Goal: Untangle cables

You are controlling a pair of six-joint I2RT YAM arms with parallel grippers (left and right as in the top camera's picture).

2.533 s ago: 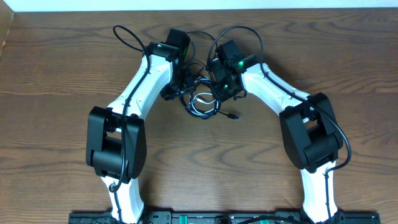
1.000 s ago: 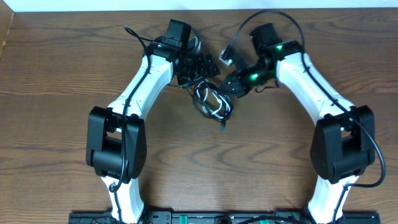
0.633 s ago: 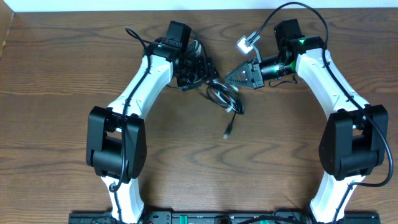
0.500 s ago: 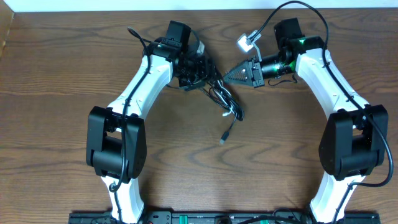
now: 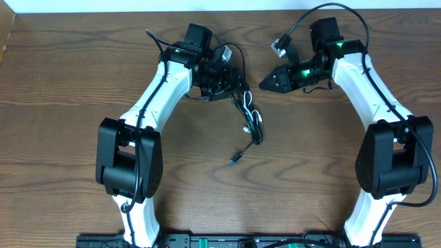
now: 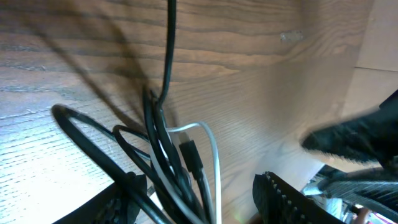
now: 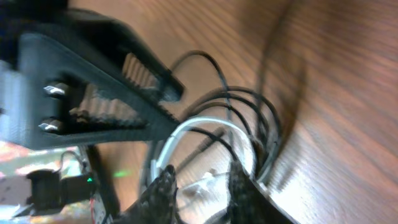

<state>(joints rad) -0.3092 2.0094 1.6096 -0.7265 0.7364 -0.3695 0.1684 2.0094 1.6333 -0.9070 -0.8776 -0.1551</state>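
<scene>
Wooden surface (image 5: 62,89) carries both arms. Left end effector (image 5: 233,77): jaws parted, black cable (image 6: 169,50) and white cable (image 6: 216,162) pass loosely between them and trail away onto the surface. Right end effector (image 5: 265,82): released, jaws slightly parted, empty, cables just beside its tip.

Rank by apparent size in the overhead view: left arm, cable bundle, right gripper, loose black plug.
Largest: left arm.
Next: cable bundle and right gripper, too alike to rank.
Smallest: loose black plug.
</scene>
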